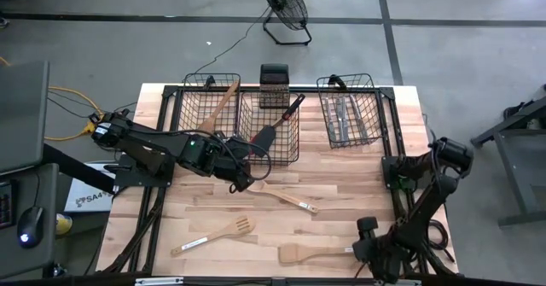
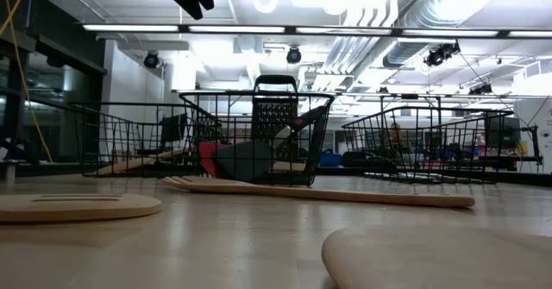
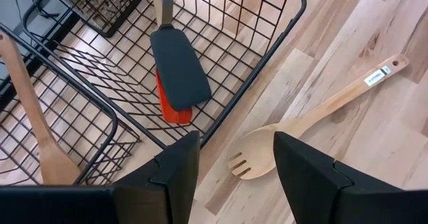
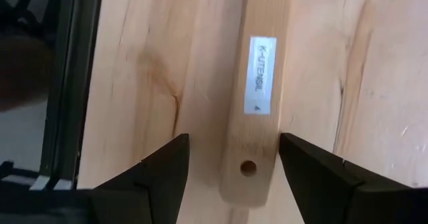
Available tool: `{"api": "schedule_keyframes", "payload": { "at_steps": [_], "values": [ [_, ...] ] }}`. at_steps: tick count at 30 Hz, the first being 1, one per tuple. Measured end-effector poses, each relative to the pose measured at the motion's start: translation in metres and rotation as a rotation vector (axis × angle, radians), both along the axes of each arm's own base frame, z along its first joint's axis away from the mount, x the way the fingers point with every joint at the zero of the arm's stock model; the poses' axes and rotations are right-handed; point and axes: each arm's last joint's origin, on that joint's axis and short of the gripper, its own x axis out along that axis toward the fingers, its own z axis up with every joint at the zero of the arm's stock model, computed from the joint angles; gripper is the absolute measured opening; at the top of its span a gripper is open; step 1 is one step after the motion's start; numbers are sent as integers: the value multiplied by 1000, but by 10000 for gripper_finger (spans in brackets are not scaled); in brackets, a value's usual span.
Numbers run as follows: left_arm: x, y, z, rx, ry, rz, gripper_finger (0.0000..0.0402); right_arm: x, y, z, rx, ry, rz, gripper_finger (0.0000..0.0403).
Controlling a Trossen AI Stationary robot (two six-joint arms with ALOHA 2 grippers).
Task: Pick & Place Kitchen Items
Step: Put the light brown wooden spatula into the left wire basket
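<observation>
A pale wooden spatula (image 1: 314, 253) lies flat near the table's near edge. My right gripper (image 4: 231, 164) is open, pointing down, with a finger on either side of the handle's free end (image 4: 249, 167), which has a hole; the fingers do not touch it. My left gripper (image 3: 234, 160) is open and empty. It hangs above the near rim of the middle basket (image 1: 294, 145) and the head of a wooden fork-spoon (image 3: 253, 158). A slotted wooden spatula (image 1: 213, 235) lies near the front left. A black spatula (image 3: 179, 67) rests on a red one (image 3: 172, 109) in the middle basket.
Three black wire baskets stand along the far edge. The left one (image 1: 194, 119) holds a wooden spatula (image 1: 220, 107). The right one (image 1: 368, 119) holds silver cutlery (image 1: 345, 119). A black grater (image 1: 274, 85) stands in the middle basket. A dark frame rail (image 4: 70, 83) runs beside the right gripper.
</observation>
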Motion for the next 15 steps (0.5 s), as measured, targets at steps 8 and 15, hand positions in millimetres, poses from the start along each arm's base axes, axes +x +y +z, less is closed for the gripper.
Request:
{"api": "schedule_keyframes", "payload": {
  "at_steps": [8,15],
  "values": [
    [0,0,0,9,6,-13,186,-3,2,-4,-25,-24,-30,225],
    [0,0,0,9,6,-13,186,-3,-2,-5,-37,-5,-75,179]
  ]
}}
